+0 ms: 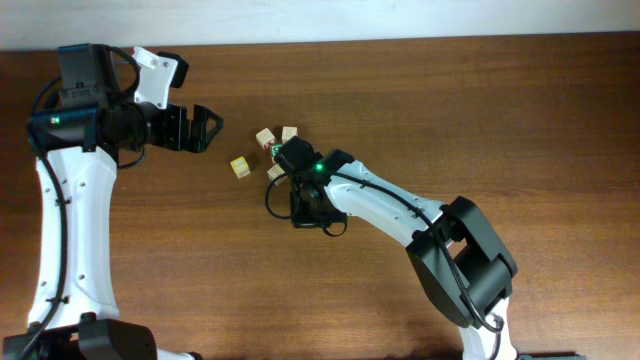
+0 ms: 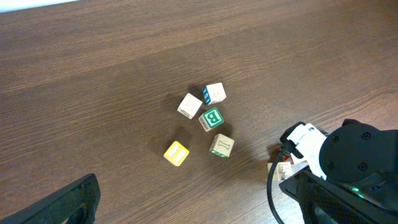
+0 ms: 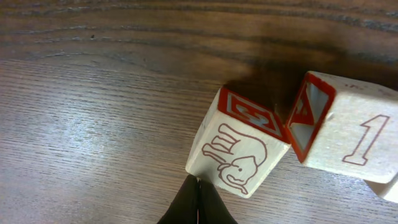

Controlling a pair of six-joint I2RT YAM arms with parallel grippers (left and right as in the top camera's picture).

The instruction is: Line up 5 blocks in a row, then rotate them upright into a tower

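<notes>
Dark brown wood-grain table (image 1: 500, 100), pale white strip (image 1: 400, 18) along its far edge

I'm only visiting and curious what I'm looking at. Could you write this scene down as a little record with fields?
surface: dark wooden table
left claw: open, empty, off to the side of the blocks
right claw: shut, holding nothing, tips at the elephant block's lower edge
elephant block: red print, corner against the number 1 block
loose cubes nearby: yellow cube, green B cube, bone-print cube
</notes>
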